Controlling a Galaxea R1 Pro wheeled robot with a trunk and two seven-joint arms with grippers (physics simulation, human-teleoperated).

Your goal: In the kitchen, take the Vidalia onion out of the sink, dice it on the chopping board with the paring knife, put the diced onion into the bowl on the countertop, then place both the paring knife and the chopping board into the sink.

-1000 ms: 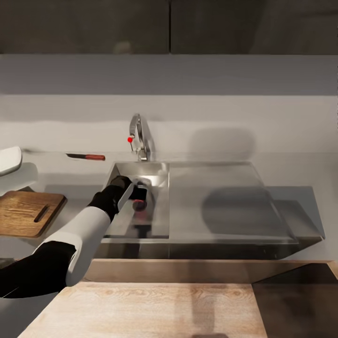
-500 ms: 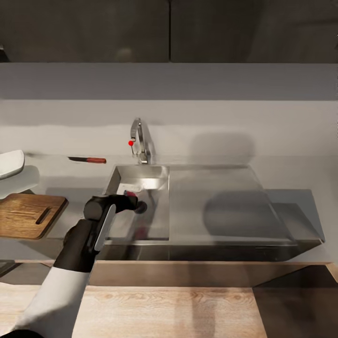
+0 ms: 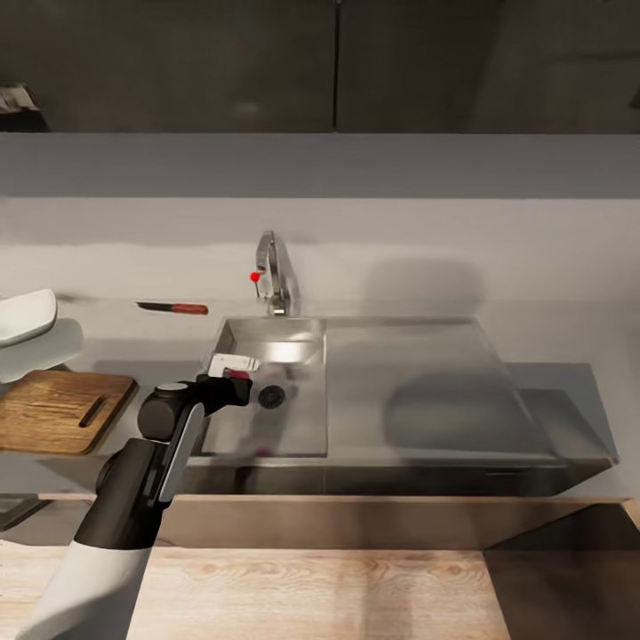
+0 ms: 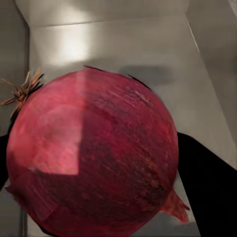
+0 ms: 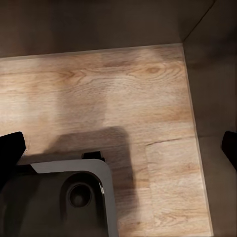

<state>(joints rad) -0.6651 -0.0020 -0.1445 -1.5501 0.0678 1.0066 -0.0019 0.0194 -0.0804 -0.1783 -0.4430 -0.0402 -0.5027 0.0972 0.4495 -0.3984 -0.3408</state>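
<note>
Rectangular matte grey metal sink (image 3: 267, 418): deep basin at the centre of the head view, dark round drain (image 3: 272, 396) on its floor, flat drainboard wing toward 3 o'clock; bent chrome tap with red knob (image 3: 272, 274) at the basin's 12 o'clock.

Left gripper (image 3: 236, 384): black fingers over the basin's 9 o'clock edge, closed around the small round pinkish-red Vidalia onion (image 4: 94, 155). In the left wrist view the bulb sits between the two dark fingers (image 4: 207, 187), dried root tuft to one side, grey basin wall behind it. In the head view only a red sliver (image 3: 240, 376) shows at the fingertips.

Rectangular brown wooden chopping board with oval handle slot (image 3: 58, 411): on the smooth grey countertop (image 3: 551, 329), at 9 o'clock from the sink, apart from it.

Shallow white squarish bowl (image 3: 25, 316): at 12 o'clock from the board, cut by the frame edge.

Slim paring knife, dark blade and red handle (image 3: 173, 308): flat on the countertop at 10 o'clock from the basin, near the tap.

Right gripper: two dark fingertips (image 5: 10, 148) at opposite edges of the right wrist view, spread wide with nothing between, above pale wood floor (image 5: 123, 89).
</note>
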